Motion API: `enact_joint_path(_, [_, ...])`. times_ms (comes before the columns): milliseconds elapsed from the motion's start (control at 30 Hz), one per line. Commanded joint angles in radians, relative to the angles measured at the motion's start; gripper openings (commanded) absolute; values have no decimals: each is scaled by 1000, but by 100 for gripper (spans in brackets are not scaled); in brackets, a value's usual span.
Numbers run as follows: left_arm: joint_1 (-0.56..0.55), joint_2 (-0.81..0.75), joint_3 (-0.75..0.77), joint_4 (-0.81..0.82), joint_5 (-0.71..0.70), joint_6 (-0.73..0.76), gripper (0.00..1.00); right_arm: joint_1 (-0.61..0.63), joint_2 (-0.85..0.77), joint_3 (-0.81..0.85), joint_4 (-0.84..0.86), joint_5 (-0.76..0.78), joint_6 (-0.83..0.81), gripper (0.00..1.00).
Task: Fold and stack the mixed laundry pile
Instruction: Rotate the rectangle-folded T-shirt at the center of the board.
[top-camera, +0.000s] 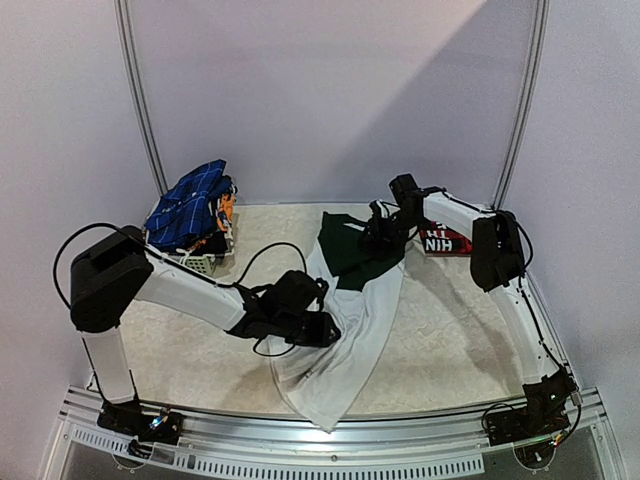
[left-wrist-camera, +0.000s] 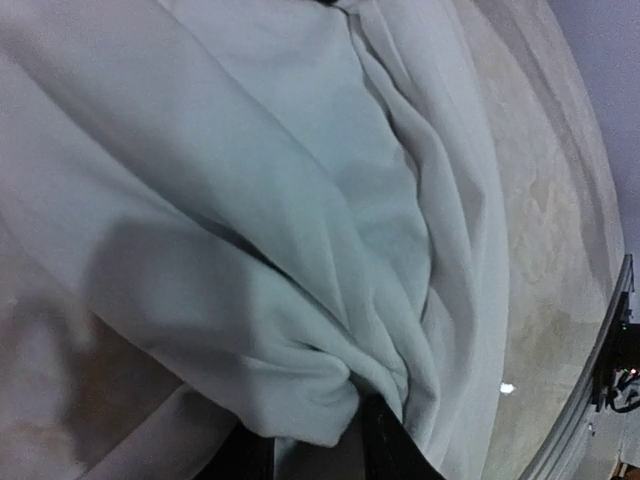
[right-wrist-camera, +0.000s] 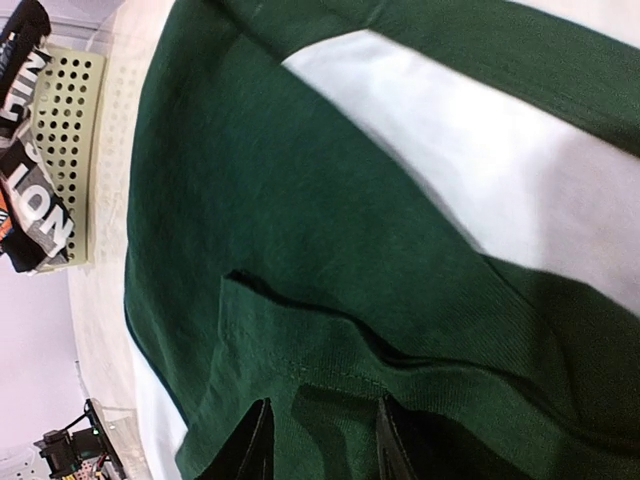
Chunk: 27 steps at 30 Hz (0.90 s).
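Observation:
The white T-shirt (top-camera: 350, 345) lies crumpled down the middle of the table, its dark green part (top-camera: 350, 255) at the far end. My left gripper (top-camera: 325, 328) is shut on a bunched fold of the white cloth (left-wrist-camera: 300, 220), which sits between the fingers (left-wrist-camera: 385, 445). My right gripper (top-camera: 378, 237) is shut on a folded edge of the green part (right-wrist-camera: 300, 220). The red-and-black plaid shirt with white lettering (top-camera: 447, 243) lies behind my right arm. The blue checked cloth (top-camera: 190, 205) is heaped on the basket at the back left.
The small white lattice basket (top-camera: 205, 263) stands at the back left, and its perforated wall (right-wrist-camera: 65, 140) shows in the right wrist view with a dark lettered cloth (right-wrist-camera: 30, 210) draped on it. The T-shirt's hem hangs over the near table edge (top-camera: 400, 425).

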Motion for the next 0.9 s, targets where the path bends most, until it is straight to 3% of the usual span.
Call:
enact_joint_path(0, [-75,107,14,-134,118,-52,31,-14,101,22,-27,4,6,37])
enact_joint_path(267, [-142,72,32,-159,111,-96,31,-10,126,61,24,-6,34,35])
enact_joint_path(633, [-173,-108,-154,-241,83,-175,31,5,151,77,124,-20,75,35])
enact_joint_path(867, [-235,-135,-151,-261,71,-189,31,5,148,60,163,53,119,36])
